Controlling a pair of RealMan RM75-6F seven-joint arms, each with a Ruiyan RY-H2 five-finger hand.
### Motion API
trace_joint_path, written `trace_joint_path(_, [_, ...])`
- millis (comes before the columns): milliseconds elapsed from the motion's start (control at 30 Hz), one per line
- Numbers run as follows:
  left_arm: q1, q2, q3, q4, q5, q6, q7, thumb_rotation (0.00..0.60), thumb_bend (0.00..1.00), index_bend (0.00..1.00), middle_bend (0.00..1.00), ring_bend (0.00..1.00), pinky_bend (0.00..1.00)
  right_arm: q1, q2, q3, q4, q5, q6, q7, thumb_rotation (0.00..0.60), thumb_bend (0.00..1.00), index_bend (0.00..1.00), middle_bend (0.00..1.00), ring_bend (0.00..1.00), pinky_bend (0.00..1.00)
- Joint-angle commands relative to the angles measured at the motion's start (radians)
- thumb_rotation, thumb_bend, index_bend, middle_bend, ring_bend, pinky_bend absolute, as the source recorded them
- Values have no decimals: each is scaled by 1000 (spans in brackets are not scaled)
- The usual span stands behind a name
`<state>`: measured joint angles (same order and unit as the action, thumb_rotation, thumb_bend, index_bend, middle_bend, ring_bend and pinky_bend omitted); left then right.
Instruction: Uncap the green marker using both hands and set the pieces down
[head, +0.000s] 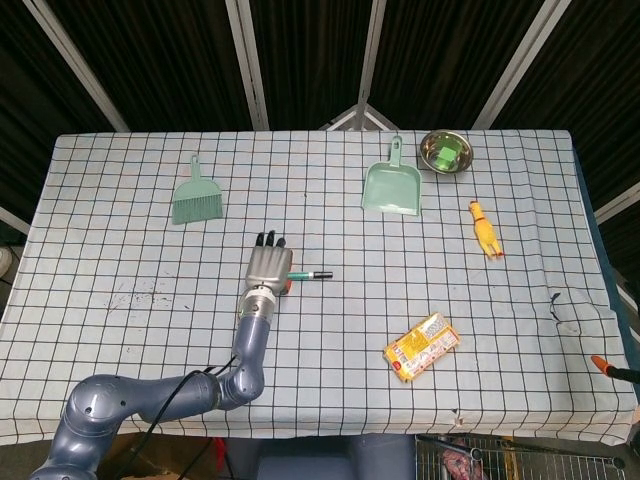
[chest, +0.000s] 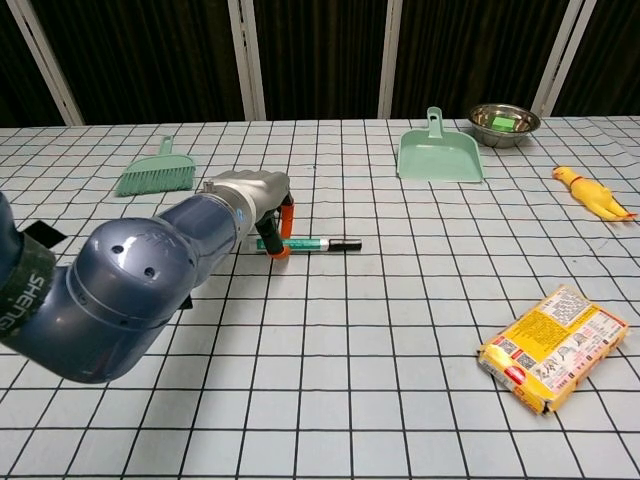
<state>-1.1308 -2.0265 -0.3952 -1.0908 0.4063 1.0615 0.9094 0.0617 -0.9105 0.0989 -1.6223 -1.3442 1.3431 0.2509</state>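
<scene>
Chest view shows the left hand (chest: 262, 196) fingers (chest: 285, 222) curled around the marker (chest: 310, 245), a light, stiff, slippery thing best held at its left end.

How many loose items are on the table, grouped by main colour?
Green: 3, the brush, the dustpan and the green marker beside the left robot hand
Yellow: 2, the rubber chicken and the snack packet
Silver: 1, the metal bowl
Total: 6
</scene>
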Motion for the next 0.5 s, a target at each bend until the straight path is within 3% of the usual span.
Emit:
trace_joint_path(33, [21,26,-15,-44,32,6,-38,600,592,611,171,0,0,14,4,6,-12,-2,-10,-19,600,74,73,0,0,0])
trace_joint_path(267, [43,81,-18,-144,55,42,-37,600,591,612,172,0,0,42,27,23,-65,9,-31,-64,600,74,73,0,0,0])
trace_joint_path(500, [53,172,-37,-330,57,106,2,600,591,622,172,0,0,99,76,59,-177,42,-86,-123,600,74,115,0,0,0])
